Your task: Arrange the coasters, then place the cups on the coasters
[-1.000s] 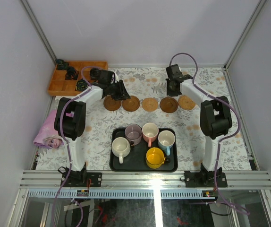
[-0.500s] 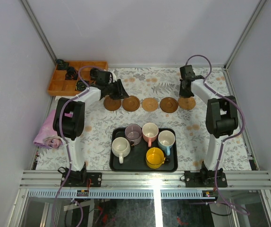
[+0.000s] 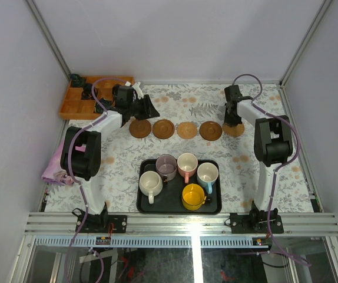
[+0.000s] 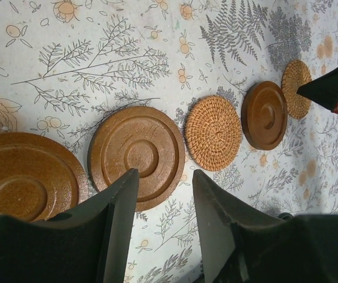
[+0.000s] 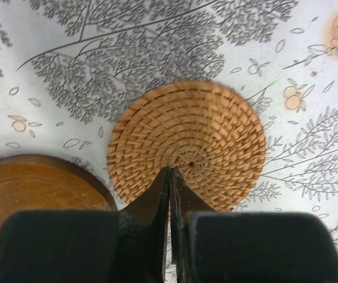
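The left fingers (image 4: 119, 218) hang parted and empty over the left end of the coasters (image 3: 186, 130) — five in a row across the tabletop (image 3: 122, 159). Nearer, at centre, the cups (image 3: 186, 165) sit on a black tray (image 3: 215, 207). The right fingers (image 5: 148, 224) press together — tips over the rightmost woven coaster (image 5: 186, 141).

bright, even overhead light, soft shadows; near fingers (image 4: 115, 233) slightly blurred.

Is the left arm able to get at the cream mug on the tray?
Probably yes: the cream mug stands uncovered, leftmost on the tray, and the left gripper is empty.
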Robot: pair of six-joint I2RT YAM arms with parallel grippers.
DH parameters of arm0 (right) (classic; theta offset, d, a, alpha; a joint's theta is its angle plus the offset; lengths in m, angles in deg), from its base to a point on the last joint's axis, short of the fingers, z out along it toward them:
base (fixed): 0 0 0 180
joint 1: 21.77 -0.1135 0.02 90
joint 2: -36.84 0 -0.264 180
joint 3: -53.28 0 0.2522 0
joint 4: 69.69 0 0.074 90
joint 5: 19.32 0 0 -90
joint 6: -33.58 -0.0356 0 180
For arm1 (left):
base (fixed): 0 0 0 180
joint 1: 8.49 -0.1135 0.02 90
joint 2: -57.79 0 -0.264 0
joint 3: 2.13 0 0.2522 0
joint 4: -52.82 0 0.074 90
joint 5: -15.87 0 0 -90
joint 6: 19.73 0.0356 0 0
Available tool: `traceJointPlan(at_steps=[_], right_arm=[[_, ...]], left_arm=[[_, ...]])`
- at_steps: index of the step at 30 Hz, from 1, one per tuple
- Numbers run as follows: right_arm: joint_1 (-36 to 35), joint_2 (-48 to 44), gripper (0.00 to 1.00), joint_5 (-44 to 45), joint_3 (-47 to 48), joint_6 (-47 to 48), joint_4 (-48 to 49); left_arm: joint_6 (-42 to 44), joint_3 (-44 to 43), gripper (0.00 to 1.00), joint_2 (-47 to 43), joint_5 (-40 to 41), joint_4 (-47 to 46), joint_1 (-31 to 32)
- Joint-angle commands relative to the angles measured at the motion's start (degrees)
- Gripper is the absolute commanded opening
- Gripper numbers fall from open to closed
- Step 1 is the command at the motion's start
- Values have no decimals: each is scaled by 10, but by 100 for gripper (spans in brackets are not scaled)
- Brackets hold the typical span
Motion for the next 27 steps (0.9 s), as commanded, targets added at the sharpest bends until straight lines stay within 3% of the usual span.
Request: traceJointPlan(at_steps=[1,27], right_arm=[[15,3,0,15,24,-4,0],[19,-17,0,47,-24,-29,-18]], left_arm=[[7,-19,42,12,0,-32,-7],[-2,-20,43,29,-15,-15,-28]])
